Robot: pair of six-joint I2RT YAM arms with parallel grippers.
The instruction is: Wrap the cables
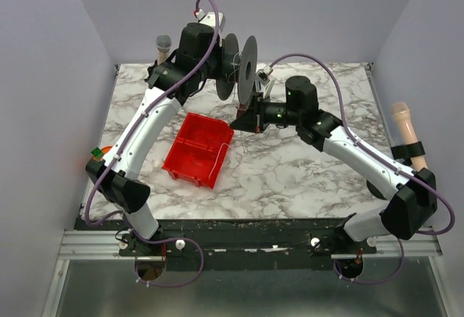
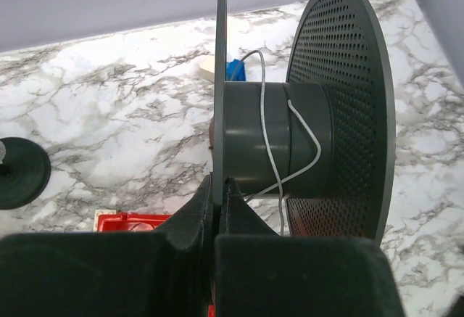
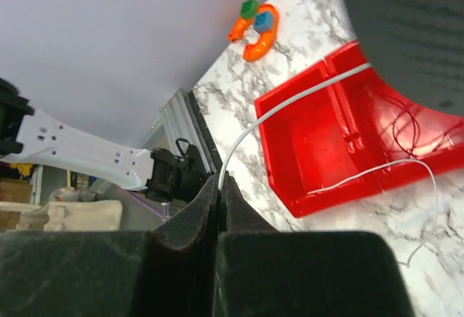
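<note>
My left gripper (image 1: 223,54) is shut on the thin left flange (image 2: 220,77) of the black spool (image 1: 241,67) and holds it up above the back of the table. In the left wrist view the pads (image 2: 220,186) clamp that flange. The thin white cable (image 2: 264,125) lies in a few loose turns over the grey hub (image 2: 304,143). My right gripper (image 1: 243,119) is just below the spool, shut on the cable (image 3: 290,93). From the pinch (image 3: 221,180) the cable rises toward the spool. A slack part (image 3: 391,168) trails over the red bin.
A red bin (image 1: 197,146) sits below the spool, left of my right gripper. A grey microphone (image 1: 163,45) stands at the back left, a beige one (image 1: 406,125) at the right edge. An orange toy (image 3: 254,23) lies at the left edge. A black disc (image 2: 18,172) lies on the marble.
</note>
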